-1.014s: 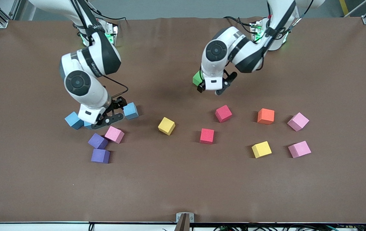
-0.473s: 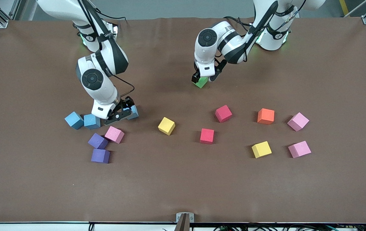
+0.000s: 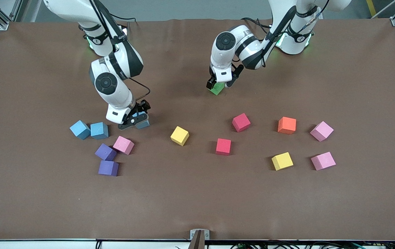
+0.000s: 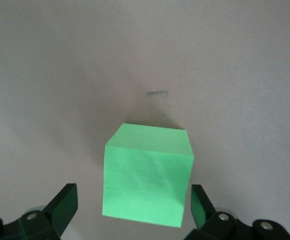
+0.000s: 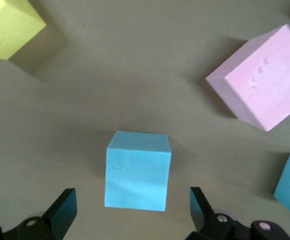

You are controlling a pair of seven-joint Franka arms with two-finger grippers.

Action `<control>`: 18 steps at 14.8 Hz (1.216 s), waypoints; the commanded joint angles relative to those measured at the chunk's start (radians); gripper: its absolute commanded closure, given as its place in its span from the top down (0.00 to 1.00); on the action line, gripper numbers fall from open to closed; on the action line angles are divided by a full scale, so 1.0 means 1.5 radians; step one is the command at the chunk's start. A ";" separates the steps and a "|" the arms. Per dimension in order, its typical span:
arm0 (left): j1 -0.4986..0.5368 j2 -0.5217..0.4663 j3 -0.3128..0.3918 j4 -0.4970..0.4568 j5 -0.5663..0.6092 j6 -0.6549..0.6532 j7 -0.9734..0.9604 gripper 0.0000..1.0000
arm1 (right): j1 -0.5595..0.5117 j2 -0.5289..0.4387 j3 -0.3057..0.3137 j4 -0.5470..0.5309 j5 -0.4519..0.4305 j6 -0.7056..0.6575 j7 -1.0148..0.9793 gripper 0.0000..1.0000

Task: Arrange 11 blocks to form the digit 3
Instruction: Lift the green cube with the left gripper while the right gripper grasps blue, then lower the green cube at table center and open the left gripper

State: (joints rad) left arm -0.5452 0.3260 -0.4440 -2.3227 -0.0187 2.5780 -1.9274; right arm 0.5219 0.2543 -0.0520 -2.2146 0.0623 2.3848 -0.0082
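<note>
— Looking at the left gripper (image 3: 221, 84) first: what has it got?
— It hangs low over the green block (image 3: 216, 88), which rests on the table (image 3: 197, 200) well apart from the others. In the left wrist view the fingers (image 4: 65, 206) stand wide, one on each side of the cube (image 4: 147, 176), with a gap at both faces. Nothing is gripped.
— Why there, alone?
— My guess is that it marks the start of the digit, set down in bare space nearer the bases so the figure has room.
— And the right gripper (image 3: 135, 118)?
— Also spread, hovering over a blue block (image 3: 142, 123). The right wrist view shows that cube (image 5: 138, 170) centred between the fingers (image 5: 64, 206), untouched on both sides. That centring suits a squeeze next.
— What lies around it?
— Two more blue blocks (image 3: 89, 130) sit just beside it toward the right arm's end, a pink block (image 3: 123, 145) and two purple blocks (image 3: 106, 159) close by. The yellow block (image 3: 179, 135) lies off toward the middle. Red, orange, yellow and pink cubes are scattered toward the left arm's end, so the three is barely begun.
</note>
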 commanded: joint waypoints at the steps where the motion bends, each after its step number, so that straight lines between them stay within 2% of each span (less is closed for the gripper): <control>1: -0.004 0.022 0.005 -0.002 0.014 0.017 -0.016 0.97 | 0.010 0.002 -0.004 -0.020 0.013 0.025 -0.002 1.00; 2: -0.002 0.024 0.005 -0.001 0.014 0.017 -0.016 0.93 | 0.010 0.007 -0.004 -0.022 0.013 0.035 -0.002 1.00; 3: -0.001 0.024 0.005 0.001 0.017 0.017 -0.016 0.79 | 0.010 0.012 -0.004 -0.025 0.013 0.043 -0.002 1.00; 5: -0.002 0.023 0.005 0.010 0.036 0.017 -0.014 0.23 | 0.008 0.026 -0.004 -0.025 0.013 0.053 -0.003 1.00; 7: -0.006 0.021 0.004 0.025 0.071 0.014 -0.014 0.01 | 0.004 0.036 -0.004 -0.026 0.013 0.071 -0.004 1.00; 9: -0.010 0.021 0.002 0.055 0.116 0.003 -0.004 0.00 | 0.004 0.042 -0.005 -0.029 0.013 0.077 -0.004 1.00; 11: -0.021 0.035 -0.002 0.105 0.180 -0.056 0.017 0.00 | 0.005 0.043 -0.004 -0.039 0.013 0.095 -0.003 1.00; 15: -0.057 0.126 -0.003 0.252 0.187 -0.168 0.111 0.01 | 0.006 0.044 -0.004 -0.061 0.013 0.115 -0.003 1.00; 16: -0.060 0.144 -0.003 0.270 0.187 -0.171 0.134 0.01 | 0.008 0.044 -0.004 -0.065 0.013 0.116 -0.003 0.95; 17: -0.062 0.156 -0.003 0.278 0.188 -0.171 0.163 0.01 | 0.009 0.044 -0.004 -0.068 0.013 0.121 -0.003 0.81; 18: -0.067 0.161 -0.003 0.284 0.188 -0.170 0.194 0.02 | 0.009 0.045 -0.004 -0.068 0.013 0.122 -0.003 0.58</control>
State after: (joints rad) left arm -0.6344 0.5022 -0.4482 -1.9640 0.2427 2.3462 -1.7137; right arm 0.5285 0.3342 -0.0580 -2.2897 0.0626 2.5447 -0.0082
